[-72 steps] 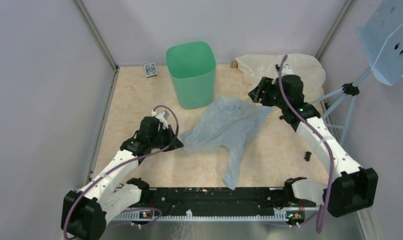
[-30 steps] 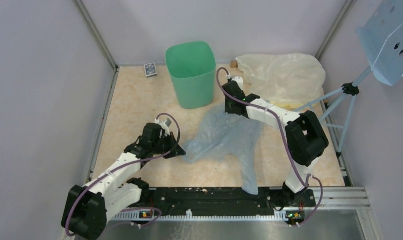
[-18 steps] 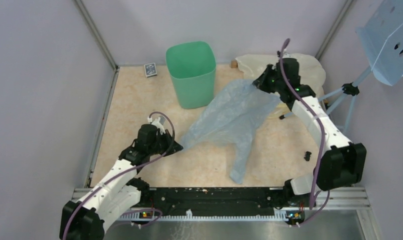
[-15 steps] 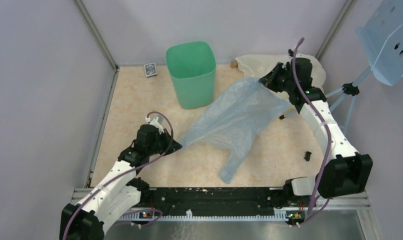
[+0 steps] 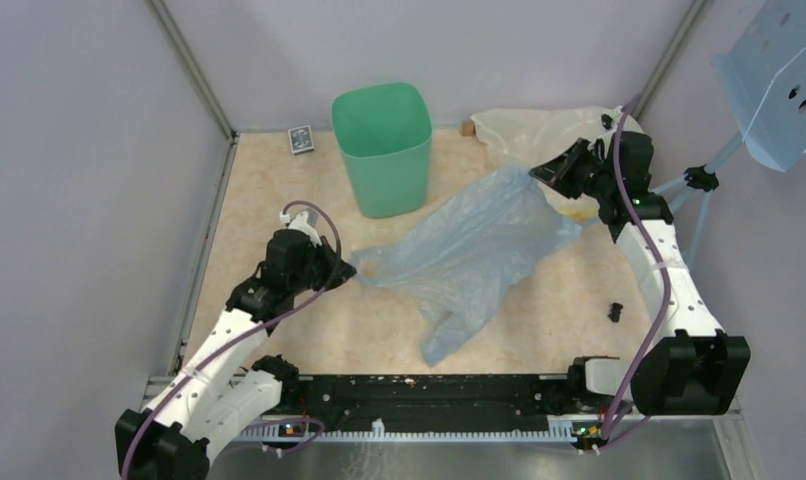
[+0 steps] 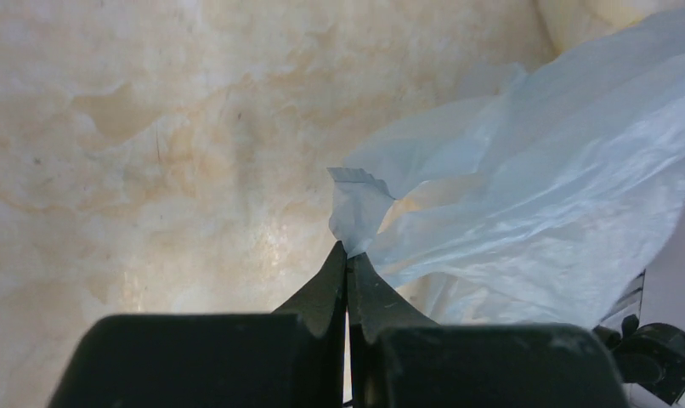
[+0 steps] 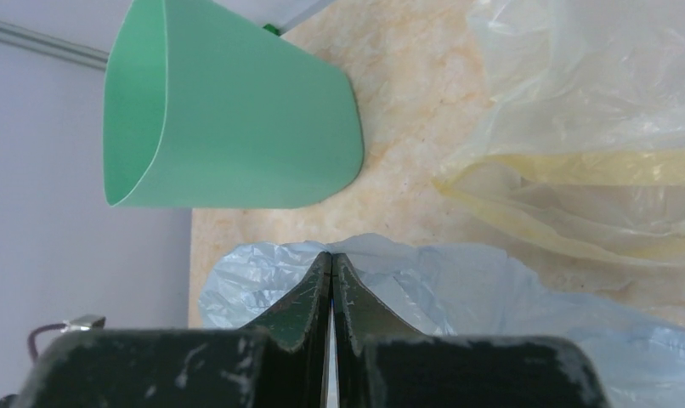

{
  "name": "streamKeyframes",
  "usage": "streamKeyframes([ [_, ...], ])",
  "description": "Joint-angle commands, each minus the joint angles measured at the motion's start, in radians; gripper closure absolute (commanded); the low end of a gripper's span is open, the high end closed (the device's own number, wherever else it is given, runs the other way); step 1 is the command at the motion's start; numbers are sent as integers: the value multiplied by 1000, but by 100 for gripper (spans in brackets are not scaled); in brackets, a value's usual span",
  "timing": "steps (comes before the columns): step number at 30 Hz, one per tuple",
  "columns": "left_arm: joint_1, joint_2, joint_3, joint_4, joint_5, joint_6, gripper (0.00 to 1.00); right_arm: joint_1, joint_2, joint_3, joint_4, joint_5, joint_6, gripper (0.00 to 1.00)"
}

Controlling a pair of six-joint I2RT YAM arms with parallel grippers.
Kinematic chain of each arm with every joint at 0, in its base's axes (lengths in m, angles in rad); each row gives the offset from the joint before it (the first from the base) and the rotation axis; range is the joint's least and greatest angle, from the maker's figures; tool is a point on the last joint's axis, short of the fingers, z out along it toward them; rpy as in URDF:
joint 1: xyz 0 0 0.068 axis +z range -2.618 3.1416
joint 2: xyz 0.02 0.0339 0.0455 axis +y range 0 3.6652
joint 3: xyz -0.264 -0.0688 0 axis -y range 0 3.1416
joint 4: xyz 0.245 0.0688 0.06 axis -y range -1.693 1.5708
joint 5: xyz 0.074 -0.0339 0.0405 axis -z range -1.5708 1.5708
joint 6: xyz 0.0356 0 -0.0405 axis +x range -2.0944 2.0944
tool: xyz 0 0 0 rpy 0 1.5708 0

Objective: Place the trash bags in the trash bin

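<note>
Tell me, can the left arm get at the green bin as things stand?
Probably yes: only bare table lies between the left tool and the bin, but that tool is shut on the blue bag, which would drag along.

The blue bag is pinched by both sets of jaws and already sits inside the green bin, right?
Not quite. Both sets of jaws do pinch the blue bag, but it is outside the green bin, stretched between them beside it. The top external view shows this.
</note>
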Motion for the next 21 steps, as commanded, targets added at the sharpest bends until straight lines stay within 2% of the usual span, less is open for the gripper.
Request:
streamKeyframes([
  [1, 6, 8, 173, -58, -78, 63, 99, -2, -70, -7, 77, -89, 18, 100],
  [7, 6, -25, 448, -181, -232, 120, 100, 4, -63, 97, 91, -155, 30, 100],
  [12, 5, -49, 714, -200, -354, 166, 100, 101, 18, 255, 134, -141, 60, 100],
  [16, 5, 5, 903, -184, -429, 221, 100, 197, 139, 426, 182, -130, 103, 100],
  [21, 5, 98, 1122, -131, -575, 391, 100, 302, 296, 691, 228, -111, 147, 100],
])
